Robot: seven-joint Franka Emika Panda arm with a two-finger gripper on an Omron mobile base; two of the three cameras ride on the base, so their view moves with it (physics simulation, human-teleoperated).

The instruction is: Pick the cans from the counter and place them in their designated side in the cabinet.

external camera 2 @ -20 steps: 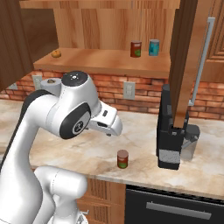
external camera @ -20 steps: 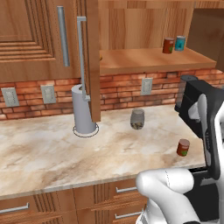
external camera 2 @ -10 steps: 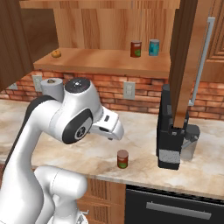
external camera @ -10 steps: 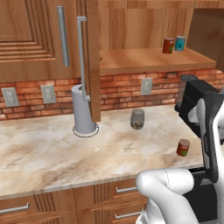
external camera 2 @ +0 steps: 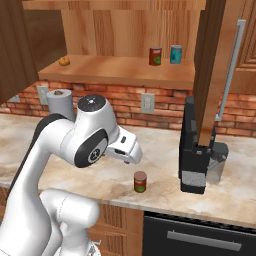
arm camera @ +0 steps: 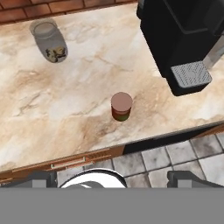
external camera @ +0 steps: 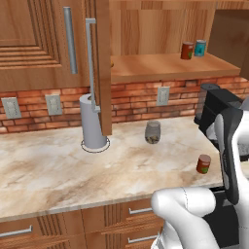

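Observation:
One red can (external camera: 204, 164) (external camera 2: 140, 181) (arm camera: 121, 106) stands upright on the marbled counter (external camera: 48, 170) (arm camera: 65, 96) near its front edge. A second red can (external camera: 187, 50) (external camera 2: 155, 56) stands on the shelf board of the open cabinet (external camera: 155, 65) (external camera 2: 110, 67), next to a teal can (external camera: 200, 47) (external camera 2: 175, 54). My gripper (arm camera: 113, 180) hangs above the counter can and looks down on it. Its fingertips (arm camera: 41, 178) stand wide apart, open, with nothing between them. In the base views the white arm covers the fingers.
A black coffee machine (external camera 2: 197, 155) (arm camera: 183, 39) stands right of the counter can. A glass jar (external camera: 152, 132) (arm camera: 48, 41) and a paper towel roll (external camera: 92, 122) (external camera 2: 59, 102) sit further back. An open cabinet door (external camera: 99, 63) (external camera 2: 212, 70) hangs over the counter. A small orange thing (external camera 2: 64, 61) lies on the shelf.
The arm has sunk a little and leaned further over the counter towards the can. Both red cans stay where they were, and the gripper stays open.

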